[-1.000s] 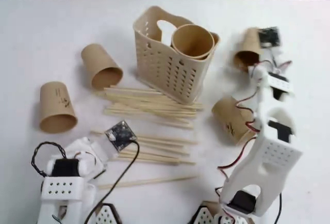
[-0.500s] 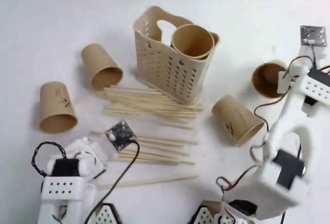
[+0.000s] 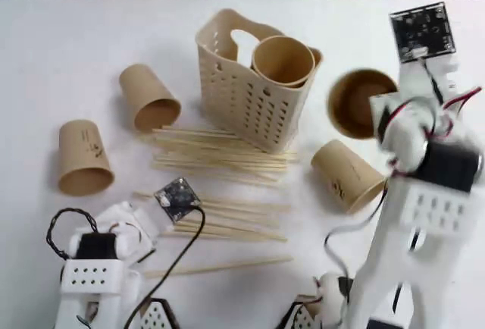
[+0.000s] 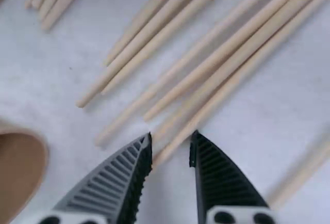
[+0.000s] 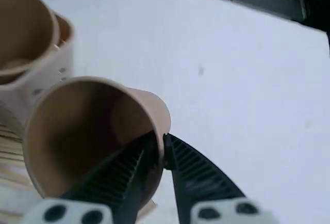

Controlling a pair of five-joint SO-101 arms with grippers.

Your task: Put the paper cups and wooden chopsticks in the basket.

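right tool [image 5: 157, 140] is clamped on the rim of the held cup [image 5: 87, 126], one finger inside, one outside. in the high view the held cup [image 3: 360, 101] sits up off the worktop [image 3: 76, 41], mouth facing upward, just beside the basket [image 3: 242, 98] on its right side. the basket stands upright with a nested cup [image 3: 283, 60] already in it.

left tool [image 4: 170, 141] is low over the chopsticks [image 3: 220, 155], fingers a little apart, gripping nothing, a stick tip right at the gap. the sticks lie fanned out on the worktop in front of the basket, with a single stick [image 3: 220, 267] lying apart, nearer the arms.

three cups are on their sides: the far-left cup [image 3: 85, 157], the upper-left cup [image 3: 150, 98] near the basket, and the right-hand cup [image 3: 347, 175] below the held one.
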